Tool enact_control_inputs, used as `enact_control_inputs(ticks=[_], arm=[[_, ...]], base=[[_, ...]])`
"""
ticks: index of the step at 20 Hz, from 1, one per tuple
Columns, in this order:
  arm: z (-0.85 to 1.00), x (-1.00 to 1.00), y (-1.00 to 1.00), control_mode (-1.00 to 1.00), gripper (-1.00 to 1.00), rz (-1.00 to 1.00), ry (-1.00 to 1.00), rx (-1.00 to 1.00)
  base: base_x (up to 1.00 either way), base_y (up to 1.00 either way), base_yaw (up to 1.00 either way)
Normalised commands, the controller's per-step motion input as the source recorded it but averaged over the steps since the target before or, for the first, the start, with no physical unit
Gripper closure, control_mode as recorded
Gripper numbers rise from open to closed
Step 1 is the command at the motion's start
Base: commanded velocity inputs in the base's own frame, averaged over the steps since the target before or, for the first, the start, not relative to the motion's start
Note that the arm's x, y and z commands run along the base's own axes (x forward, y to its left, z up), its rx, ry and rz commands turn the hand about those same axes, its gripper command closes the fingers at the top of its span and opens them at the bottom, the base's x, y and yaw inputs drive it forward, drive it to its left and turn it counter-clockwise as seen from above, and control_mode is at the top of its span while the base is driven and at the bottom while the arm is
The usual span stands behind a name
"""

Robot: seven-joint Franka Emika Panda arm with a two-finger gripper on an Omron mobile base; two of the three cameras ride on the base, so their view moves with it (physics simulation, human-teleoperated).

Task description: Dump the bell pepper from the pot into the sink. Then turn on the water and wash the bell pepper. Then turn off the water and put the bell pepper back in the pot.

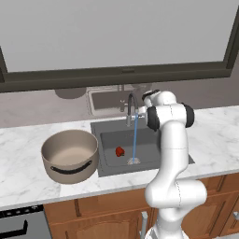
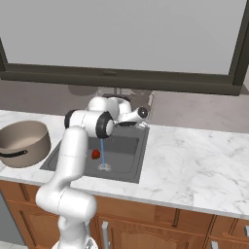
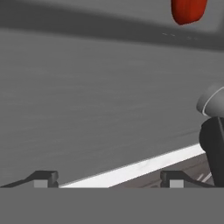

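Observation:
The red bell pepper [image 1: 120,151] lies on the floor of the dark grey sink [image 1: 151,140], left of the drain. A thin blue stream of water [image 1: 135,140] runs from the curved faucet [image 1: 132,105] down onto the drain. The large beige pot [image 1: 70,156] stands upright on the counter left of the sink. In the base views my hand is at the back of the sink beside the faucet. My gripper [image 3: 109,179] is open with nothing between its fingers. It looks across the basin, with the bell pepper [image 3: 188,11] far off and the faucet [image 3: 213,127] close on the right.
A white marble counter [image 2: 194,160] stretches to the right of the sink. A faint reflection of the sink shows in the glossy wall behind the faucet below the wide window. Wooden cabinet fronts run under the counter, and a dark stove edge [image 1: 18,224] is at the lower left.

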Motion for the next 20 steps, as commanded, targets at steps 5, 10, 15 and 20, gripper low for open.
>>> enact_control_inputs(ticks=[5, 10, 15, 20], arm=[[-0.01, 0.00, 0.40, -1.00, -1.00, 0.00, 0.00, 0.00], [0.00, 0.00, 0.50, -1.00, -1.00, 0.02, 0.00, 0.01], [0.00, 0.00, 0.51, -1.00, -1.00, 0.05, 0.00, 0.03], [0.00, 0.00, 0.50, -1.00, -1.00, 0.07, -0.03, 0.04]], base=[[0.00, 0.00, 0.00], [0.00, 0.00, 0.00], [0.00, 0.00, 0.00], [0.00, 0.00, 0.00]])
